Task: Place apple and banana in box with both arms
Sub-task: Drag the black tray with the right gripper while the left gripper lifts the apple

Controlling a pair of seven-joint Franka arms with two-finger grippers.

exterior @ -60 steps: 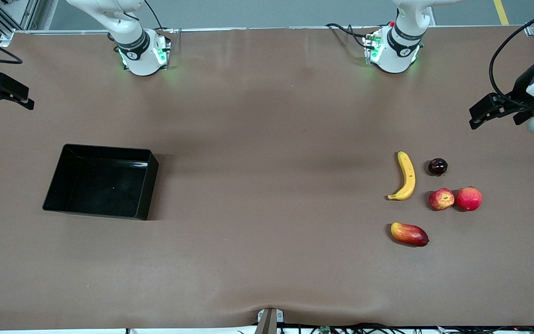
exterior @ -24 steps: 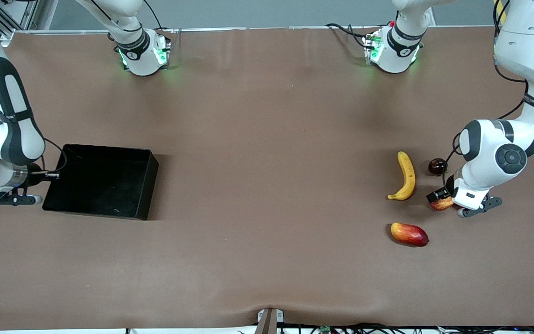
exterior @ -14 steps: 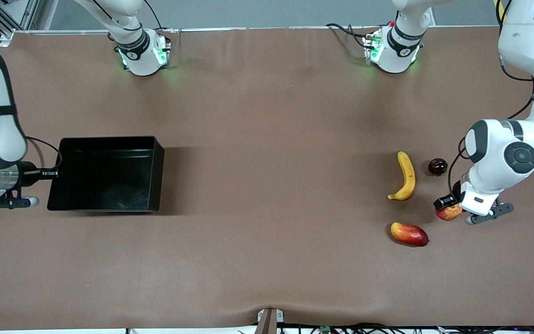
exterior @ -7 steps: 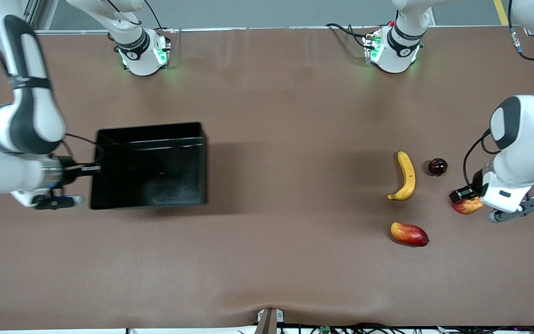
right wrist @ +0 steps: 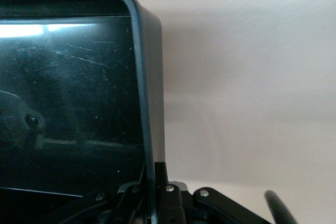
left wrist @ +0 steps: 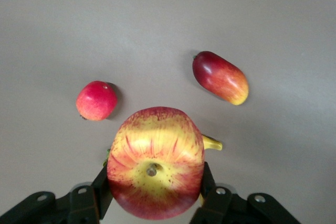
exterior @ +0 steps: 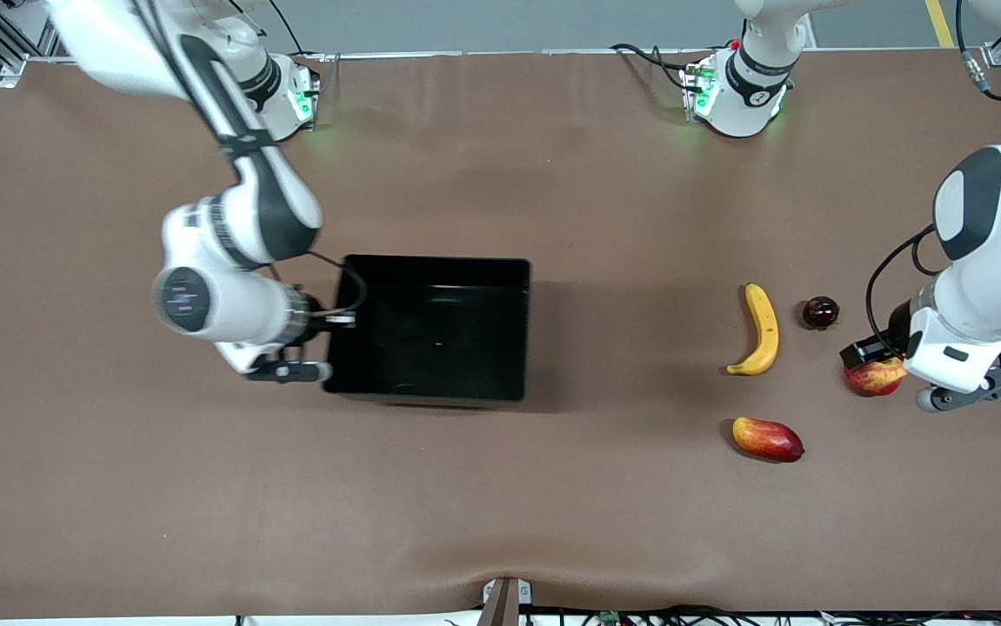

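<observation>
- The carrying step is in hand: the apple (left wrist: 155, 163) is held clear of the bench (exterior: 500, 504) by the left gripper (exterior: 876, 363), its jaws clenched on the fruit's two sides.
- The box (exterior: 430, 329) is gripped at its wall by the right gripper (exterior: 339, 320), jaws pinched tight on the rim, over the middle of the bench.
- The banana (exterior: 759, 330) is left lying on the bench toward the left arm's end, beside a dark plum (exterior: 820, 312) and farther from the camera than a mango (exterior: 767, 438).
- A red fruit (left wrist: 96, 100) is seen up and to the left of the apple in the left wrist view.
- Next, the apple must likely be brought over the box and released inside.
- Compared with half a second ago, the box has been carried much nearer the fruits, and the apple has barely shifted.
</observation>
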